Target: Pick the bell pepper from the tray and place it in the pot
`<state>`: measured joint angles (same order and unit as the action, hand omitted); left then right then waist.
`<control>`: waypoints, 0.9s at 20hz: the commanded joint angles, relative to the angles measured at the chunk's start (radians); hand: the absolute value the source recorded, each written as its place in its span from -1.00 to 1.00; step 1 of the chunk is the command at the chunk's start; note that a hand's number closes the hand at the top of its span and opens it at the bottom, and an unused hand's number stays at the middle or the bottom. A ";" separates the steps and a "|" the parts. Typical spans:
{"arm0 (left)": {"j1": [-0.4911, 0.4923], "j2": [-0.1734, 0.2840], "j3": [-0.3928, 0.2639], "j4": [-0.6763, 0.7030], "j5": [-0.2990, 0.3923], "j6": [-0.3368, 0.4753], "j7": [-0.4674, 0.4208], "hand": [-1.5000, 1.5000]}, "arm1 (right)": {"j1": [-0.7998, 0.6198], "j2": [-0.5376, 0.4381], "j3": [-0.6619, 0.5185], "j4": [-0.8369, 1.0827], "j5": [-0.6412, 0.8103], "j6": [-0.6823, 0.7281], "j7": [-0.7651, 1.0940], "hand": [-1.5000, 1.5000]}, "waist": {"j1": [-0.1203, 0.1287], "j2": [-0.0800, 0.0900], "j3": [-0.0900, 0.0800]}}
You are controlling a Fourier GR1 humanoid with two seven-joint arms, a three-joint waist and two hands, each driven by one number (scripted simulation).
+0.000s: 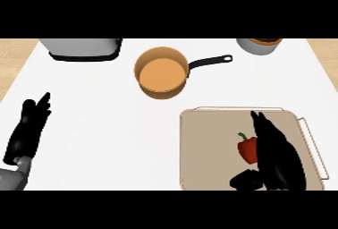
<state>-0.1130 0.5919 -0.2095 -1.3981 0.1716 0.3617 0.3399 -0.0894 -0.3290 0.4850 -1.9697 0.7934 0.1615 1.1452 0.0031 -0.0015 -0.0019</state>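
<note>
Two robot hands show over a white tabletop [99,125] that fills nearly all we can see; a strip of light wood colour runs along its far left and far right corners. We find the left robot hand [26,132] near the left edge, open, fingers straight and pointing away, touching nothing. The right robot hand [277,152] lies over the beige tray [198,147] at the lower right, fingers stretched forward and not curled. The red bell pepper [248,150] with its green stem is on the tray, just beside the inner side of that hand; we cannot tell whether they touch, and the hand does not close round it. A dark part of the hand, likely the thumb, shows below the pepper. The tray has a thin handle along its right side.

Farther back, near the middle, we see the copper-coloured pot [160,74] with a black handle pointing to the right, well apart from the tray. At the far edge stand a grey appliance [80,48] on the left and a pale round container [259,45] on the right, both cut off.
</note>
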 commanded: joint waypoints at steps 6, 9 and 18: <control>-0.036 -0.041 0.022 0.048 -0.046 -0.004 -0.010 0.00 | 0.011 0.094 0.011 0.090 0.066 0.090 0.132 -1.00 | -0.006 0.003 0.001; 0.042 -0.031 0.055 -0.007 -0.020 -0.046 -0.044 0.00 | 0.028 0.105 -0.035 0.131 0.076 0.058 0.067 -1.00 | 0.003 0.001 0.002; 0.001 -0.099 0.106 0.067 -0.087 -0.086 -0.054 0.00 | 0.054 0.095 -0.128 0.200 0.124 0.063 -0.098 -1.00 | -0.006 0.002 0.002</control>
<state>-0.0966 0.5245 -0.1306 -1.3889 0.0983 0.3041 0.3285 -0.0551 -0.2233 0.3816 -1.7870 0.8981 0.2002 1.0329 0.0006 -0.0002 0.0000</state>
